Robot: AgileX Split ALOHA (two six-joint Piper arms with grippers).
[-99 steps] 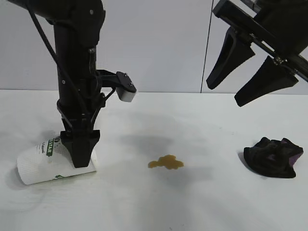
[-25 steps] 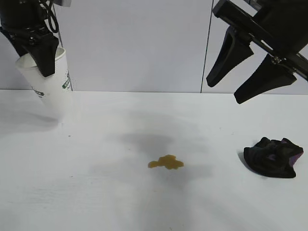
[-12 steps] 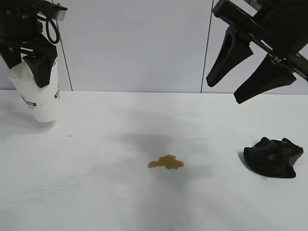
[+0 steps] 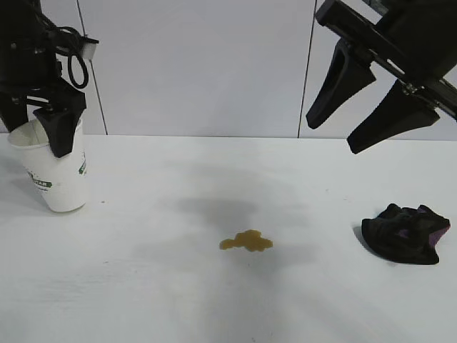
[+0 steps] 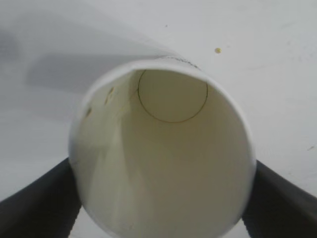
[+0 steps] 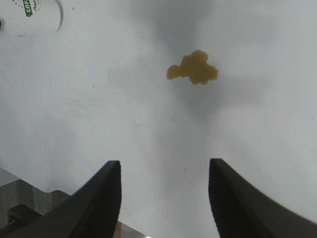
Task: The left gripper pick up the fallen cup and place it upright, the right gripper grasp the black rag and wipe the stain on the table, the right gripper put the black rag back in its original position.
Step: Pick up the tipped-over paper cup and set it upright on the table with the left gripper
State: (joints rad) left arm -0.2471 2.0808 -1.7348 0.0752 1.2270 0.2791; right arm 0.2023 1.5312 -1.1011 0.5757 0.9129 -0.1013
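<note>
- Exterior view: cup [image 4: 56, 171] stands mouth-up on the table [image 4: 214, 300], far out to the stain's [image 4: 246, 241] left; base looks down or nearly so, can't confirm full contact. Slight lean at the rim.
- Left gripper [image 4: 44, 121] pinches the cup across its rim from above, one finger outside the near wall. Left wrist view shows both fingers [image 5: 34, 203] hugging opposite sides of the open mouth, wall squeezed a bit oval.
- Risk 1: if the base isn't flat when the jaws let go, cup could tip over again. Cause: the lean plus a light empty cup.
- Risk 2: a finger dragging the rim on the way up could knock or lift it. Needs a wide release, then a straight-up retreat.
- Left arm pose: forearm near vertical, gripper pointing straight down over the cup.
- Right gripper [image 4: 357, 125] hangs high, up and to the right of the stain, tilted down, fingers spread, nothing btwn them.
- Black rag [image 4: 403, 234] sits bunched on the table, well right of the stain, untouched. Stain not wiped yet.
</note>
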